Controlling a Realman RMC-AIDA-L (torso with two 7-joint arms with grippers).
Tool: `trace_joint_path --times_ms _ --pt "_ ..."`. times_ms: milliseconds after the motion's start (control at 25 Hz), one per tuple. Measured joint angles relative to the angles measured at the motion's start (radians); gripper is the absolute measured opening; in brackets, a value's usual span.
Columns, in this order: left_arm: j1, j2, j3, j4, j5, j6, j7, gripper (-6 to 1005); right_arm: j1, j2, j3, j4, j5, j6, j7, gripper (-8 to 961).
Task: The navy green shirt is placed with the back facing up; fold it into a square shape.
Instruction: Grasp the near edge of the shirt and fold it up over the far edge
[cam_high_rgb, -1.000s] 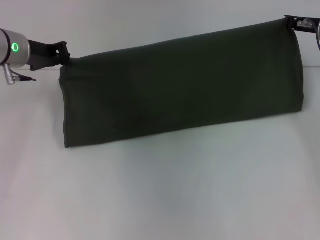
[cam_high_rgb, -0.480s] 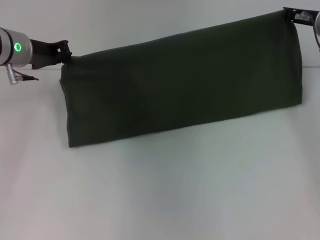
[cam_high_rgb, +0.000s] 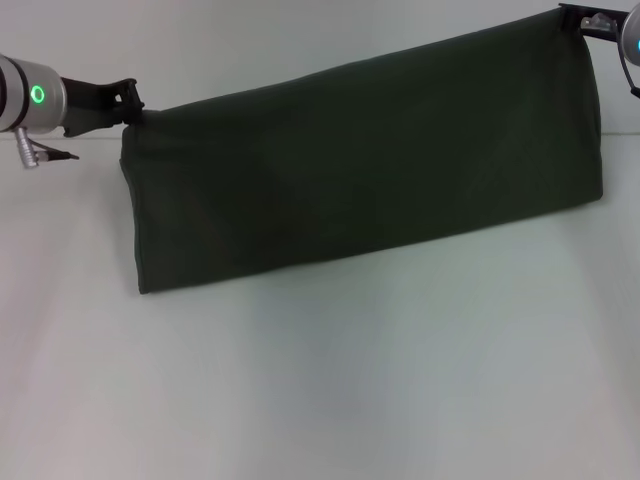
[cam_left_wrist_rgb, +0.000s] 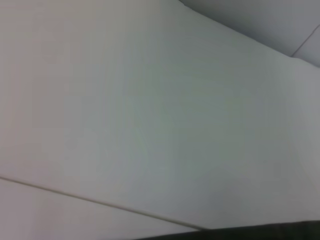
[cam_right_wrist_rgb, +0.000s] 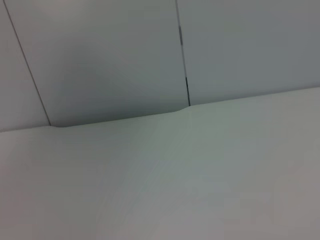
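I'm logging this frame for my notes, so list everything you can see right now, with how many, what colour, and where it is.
Dark olive-green soft cloth shirt: one, dark olive green, held up above the table by its two upper corners, hanging folded as a long band, the right corner higher than the left.
White table: one, white, spread under and in front of the shirt.
Pale grey wall panels: several, pale grey, behind the far edge of the table.
Left gripper: one, black, on a silver arm with a green light ring, shut on the shirt's upper left corner.
Right gripper: one, black, at the top right, shut on the shirt's upper right corner.
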Motion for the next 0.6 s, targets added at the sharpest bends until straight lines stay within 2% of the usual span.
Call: trace_joint_path --times_ms 240,360,440,600 --pt "0.0 -0.009 -0.001 0.01 -0.028 -0.029 0.014 39 -0.002 -0.006 -0.005 0.004 -0.009 0.008 -0.002 103" --pt "-0.002 -0.02 -0.005 0.007 -0.028 -0.058 0.007 56 -0.002 -0.024 -0.008 0.012 -0.012 0.024 -0.004 105" --pt "0.002 -0.031 -0.01 0.012 -0.035 -0.072 -0.004 123 0.0 -0.039 -0.007 0.015 -0.012 0.037 -0.009 106" --pt "0.022 -0.06 -0.013 0.053 -0.056 -0.074 -0.008 258 0.006 -0.072 -0.003 0.0 -0.012 -0.005 -0.012 284"
